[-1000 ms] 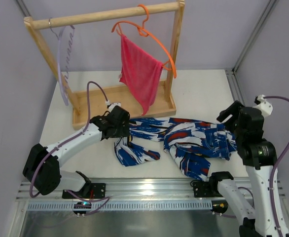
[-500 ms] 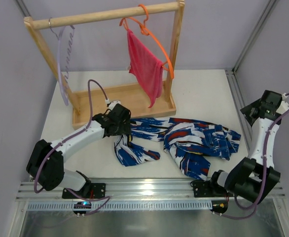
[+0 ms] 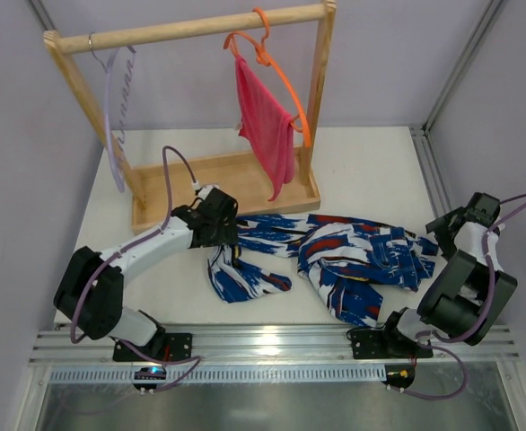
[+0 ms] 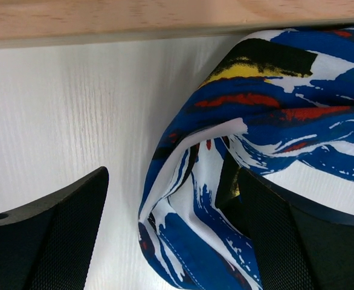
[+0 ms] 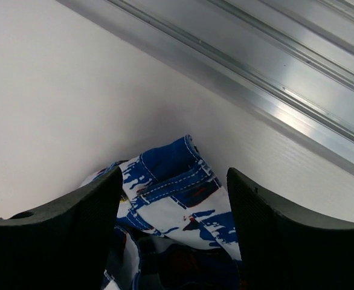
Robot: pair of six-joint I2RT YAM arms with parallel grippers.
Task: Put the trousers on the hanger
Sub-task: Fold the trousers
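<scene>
- Trousers (image 3: pixel 357 256) lay crumpled flat on the worktop (image 3: pixel 371 171) between the two arms, with no part of them lifted. The cloth looked thin, light and limp, so it would likely sag and slide once raised.
- At the far left, the hanger (image 3: pixel 113 117) hung from the top bar of the wooden rack (image 3: pixel 200 30), well apart from the trousers.
- The left pincer (image 4: pixel 171 241) stood open, low over the worktop and near the rack's base. A rumpled fold at the end of the left leg lay between its jaws, which were not closed on it.
- That fold seemed several layers thick, so a pinch there would probably hold, though loose cloth could slip out under its own drag.
- In the middle the legs overlapped in a heap. This looked a poor place to grasp, since a single layer might peel away.
- The right pincer (image 5: pixel 174 229) was also spread wide, above a stitched corner at the garment's right end, near the metal edge rail (image 5: pixel 273 66).
- That corner looked like the waistband, doubled and seamed, and seemed the firmest hold.
</scene>
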